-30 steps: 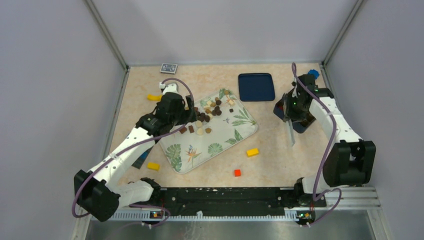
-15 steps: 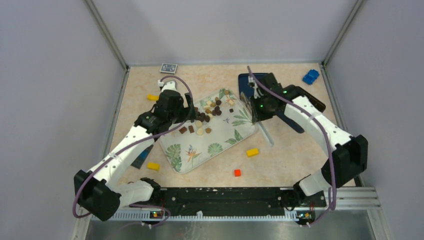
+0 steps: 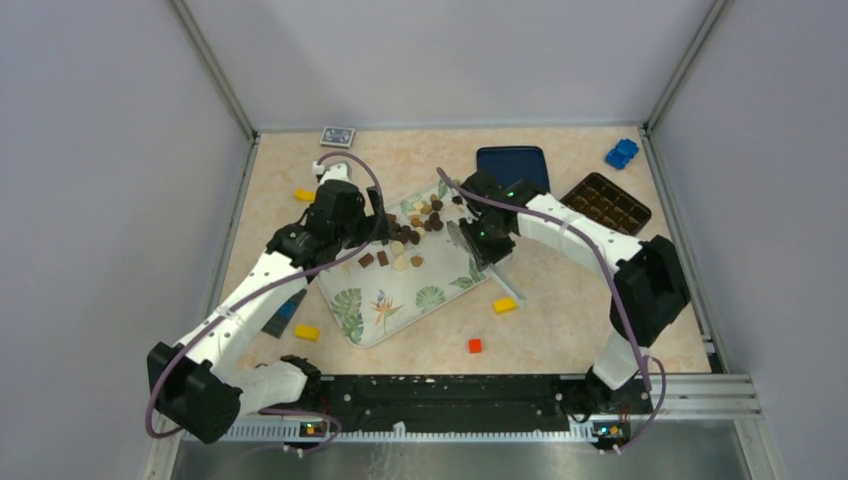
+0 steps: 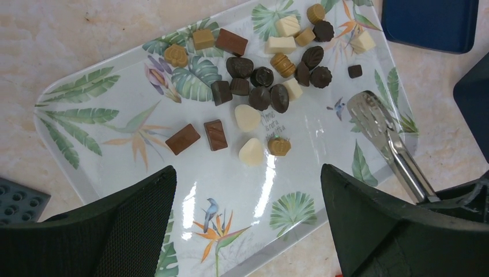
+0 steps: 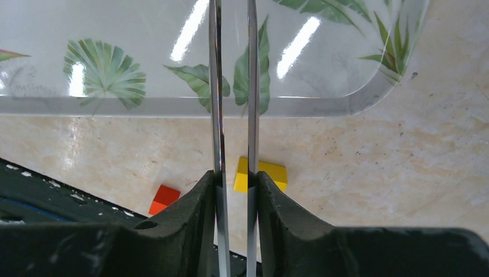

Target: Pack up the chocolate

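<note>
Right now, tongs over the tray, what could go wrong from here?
1. The chocolate lies bunched, pieces touching, so the tongs in the right gripper may knock neighbours or pinch two.
2. The left gripper, open, hangs over the same tray; reaching the pile could bring the arms together.
3. The pieces look smooth and rounded; one might slip out on the way to the brown box.
</note>
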{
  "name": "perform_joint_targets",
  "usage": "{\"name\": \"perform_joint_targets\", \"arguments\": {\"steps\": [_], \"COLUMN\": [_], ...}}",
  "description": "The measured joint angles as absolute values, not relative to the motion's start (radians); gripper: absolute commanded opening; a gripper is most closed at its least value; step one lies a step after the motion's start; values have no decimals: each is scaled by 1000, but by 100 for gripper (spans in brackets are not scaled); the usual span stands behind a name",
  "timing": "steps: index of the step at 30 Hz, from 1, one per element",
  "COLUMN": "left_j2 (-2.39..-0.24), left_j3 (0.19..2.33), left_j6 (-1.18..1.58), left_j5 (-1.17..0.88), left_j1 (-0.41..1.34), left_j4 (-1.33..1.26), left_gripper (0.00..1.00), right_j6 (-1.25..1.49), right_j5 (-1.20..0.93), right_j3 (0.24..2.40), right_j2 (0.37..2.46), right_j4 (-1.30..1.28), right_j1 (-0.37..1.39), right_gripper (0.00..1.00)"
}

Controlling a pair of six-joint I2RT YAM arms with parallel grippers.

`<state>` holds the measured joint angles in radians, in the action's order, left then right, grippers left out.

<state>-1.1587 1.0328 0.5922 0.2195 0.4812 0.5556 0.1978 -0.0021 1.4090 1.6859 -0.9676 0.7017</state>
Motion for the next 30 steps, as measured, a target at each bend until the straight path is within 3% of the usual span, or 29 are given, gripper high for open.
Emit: {"name": "perform_joint_targets", "arguments": {"steps": [6,30], "left_j2": [-1151,-1139], "left_j3": [1035,1035], "left_j6": [592,580], "left_j5": [229,239], "left_j1": [470,443], "left_j4": [575,605], "left_gripper": [99,99], "right_j6": [183,159], "right_j5": [29,60], "right_j3": [1431,1529], "right_j2": [1761,1930], "right_j4": [-959,-898], "right_j1": [741,744], "right_gripper": [38,41]}}
